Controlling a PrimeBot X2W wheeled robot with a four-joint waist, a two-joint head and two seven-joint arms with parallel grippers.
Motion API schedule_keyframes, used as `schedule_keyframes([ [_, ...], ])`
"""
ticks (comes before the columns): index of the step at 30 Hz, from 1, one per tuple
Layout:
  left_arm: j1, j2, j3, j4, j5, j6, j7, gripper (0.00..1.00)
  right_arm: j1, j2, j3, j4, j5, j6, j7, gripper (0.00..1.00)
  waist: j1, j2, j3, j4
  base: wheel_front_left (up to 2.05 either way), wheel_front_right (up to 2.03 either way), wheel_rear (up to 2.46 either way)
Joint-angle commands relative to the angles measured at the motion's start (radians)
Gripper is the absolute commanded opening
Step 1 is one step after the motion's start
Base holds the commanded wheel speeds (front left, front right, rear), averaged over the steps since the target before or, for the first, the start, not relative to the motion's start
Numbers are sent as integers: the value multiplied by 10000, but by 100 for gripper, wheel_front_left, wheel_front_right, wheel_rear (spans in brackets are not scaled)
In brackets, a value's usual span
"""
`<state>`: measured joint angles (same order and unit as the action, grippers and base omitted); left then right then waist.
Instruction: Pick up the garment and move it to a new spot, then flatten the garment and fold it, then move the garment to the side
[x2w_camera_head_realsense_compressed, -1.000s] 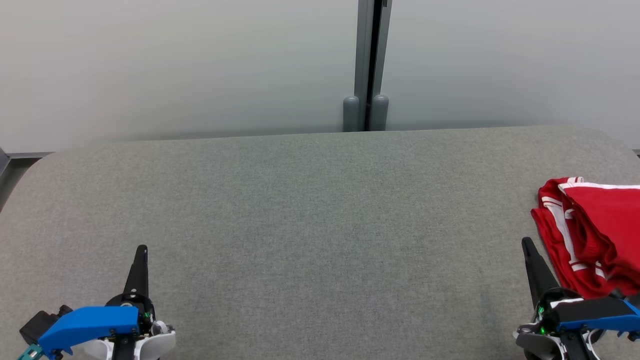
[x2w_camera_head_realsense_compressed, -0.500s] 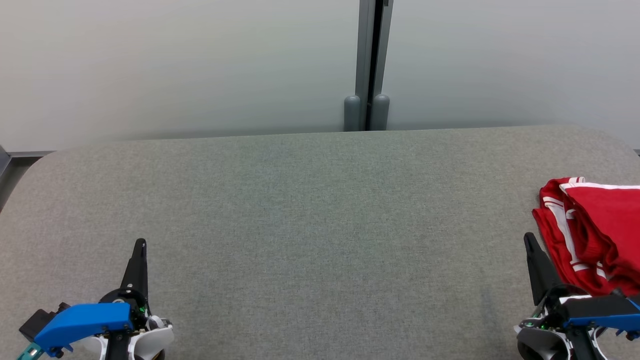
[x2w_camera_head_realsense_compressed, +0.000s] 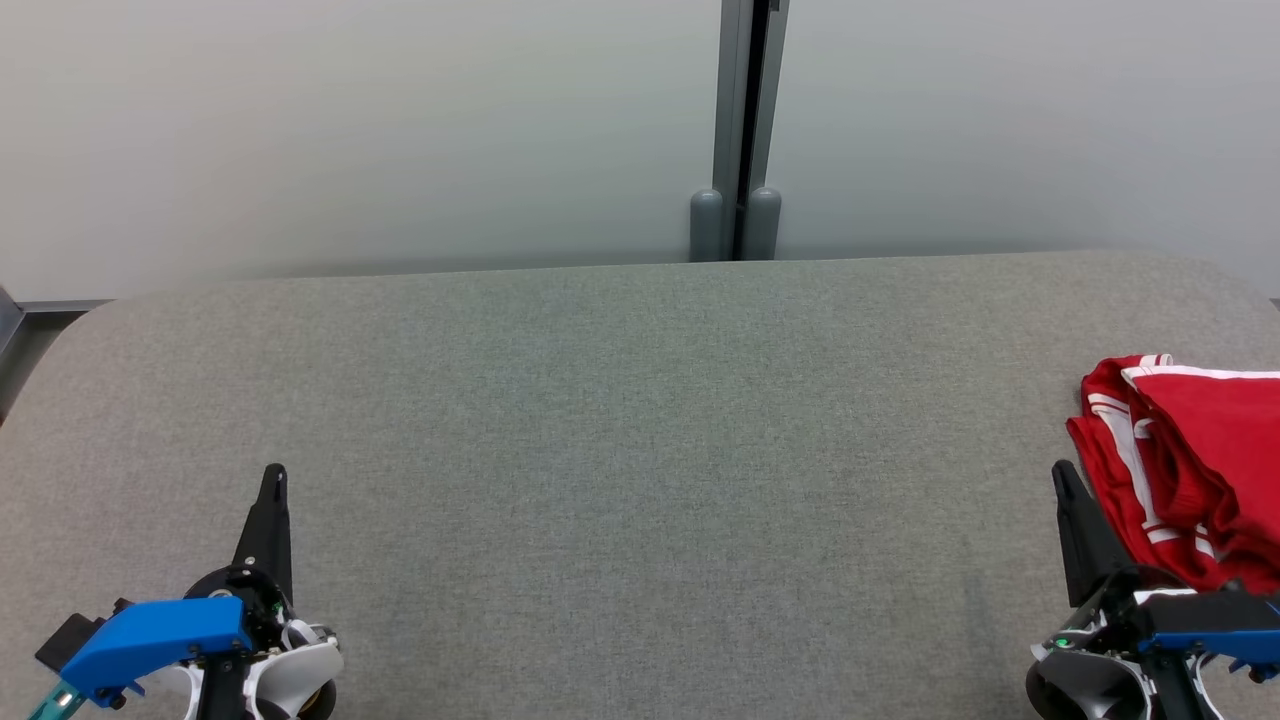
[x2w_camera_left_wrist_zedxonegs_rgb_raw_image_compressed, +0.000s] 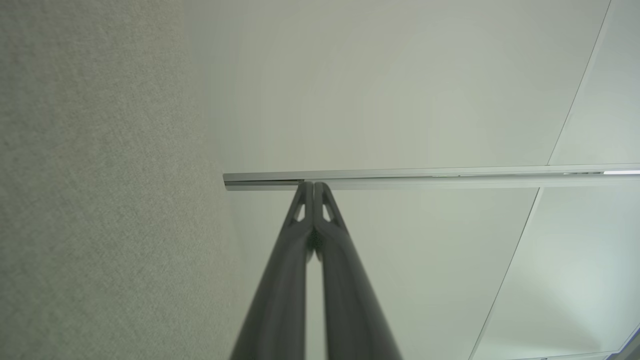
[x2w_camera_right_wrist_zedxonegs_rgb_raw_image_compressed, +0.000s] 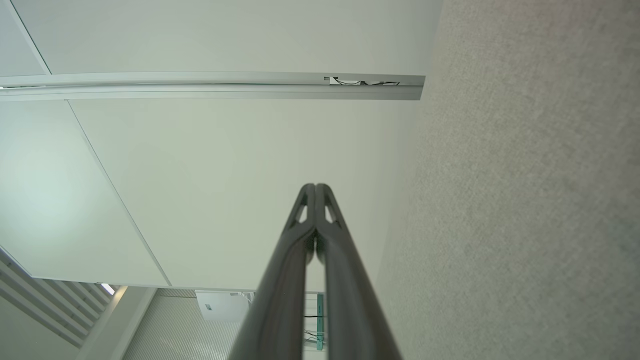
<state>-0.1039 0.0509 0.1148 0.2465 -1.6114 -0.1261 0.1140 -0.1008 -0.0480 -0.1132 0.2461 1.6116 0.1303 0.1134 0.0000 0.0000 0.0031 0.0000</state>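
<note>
Red garment (x2w_camera_head_realsense_compressed: 1195, 450) lies folded at the right edge of the table (x2w_camera_head_realsense_compressed: 640, 430), just beside the right gripper (x2w_camera_head_realsense_compressed: 1062, 478). That gripper and the left gripper (x2w_camera_head_realsense_compressed: 273, 477) are closed tight, empty. Judged soft, light, limp (possibly slippery); pinch 1 white-striped edge.

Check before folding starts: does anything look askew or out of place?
The red garment with white stripes lies folded at the right of the grey fabric table, beside the shut right gripper. Nothing else stands out.
</note>
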Motion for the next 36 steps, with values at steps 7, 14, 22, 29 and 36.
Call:
schedule_keyframes([
  [7,-100,-25,24,-41,-26,-96,40,0,-144,-40,-26,-32,24,7,30,0,0,0,0,0,0,0,0],
  [14,-100,-25,24,-41,-26,-70,39,0,-144,-40,-25,-30,24,7,29,0,0,0,0,0,0,0,0],
  [22,-100,-25,23,-42,-27,-68,37,0,-144,-40,-25,-30,25,7,29,0,0,0,0,0,0,0,0],
  [29,-100,-25,22,-42,-27,-68,36,0,-144,-40,-24,-30,25,7,28,0,0,0,0,0,0,0,0],
  [36,-99,-25,21,-43,-28,-68,37,0,-144,-40,-24,-31,26,7,28,0,0,0,0,0,0,0,0],
])
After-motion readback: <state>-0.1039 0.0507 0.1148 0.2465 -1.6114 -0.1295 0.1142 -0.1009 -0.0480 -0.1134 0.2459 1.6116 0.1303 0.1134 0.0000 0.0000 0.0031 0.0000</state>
